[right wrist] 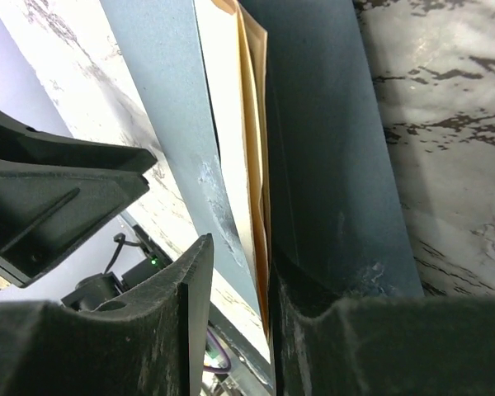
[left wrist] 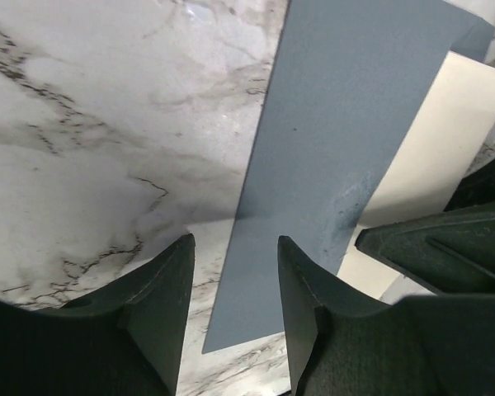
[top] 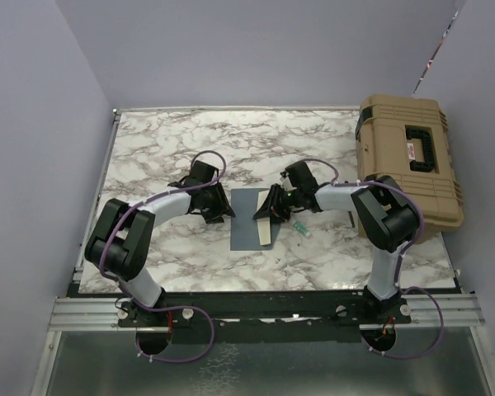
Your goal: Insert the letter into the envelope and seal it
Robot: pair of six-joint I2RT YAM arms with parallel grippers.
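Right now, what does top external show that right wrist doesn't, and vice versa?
Top external only: the tan case at the right edge of the marble table, and a small green item lying right of the paper.
Right wrist only: the letter seen edge-on, its layers tucked between the envelope sheets, running into the gap of the open right pincer.
Both: envelope, letter, marble, and the left pincer close on the envelope's other side.

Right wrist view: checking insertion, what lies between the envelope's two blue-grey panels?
The tan letter, layers edge-on, lies between both panels of the envelope; the right wrist view shows it.
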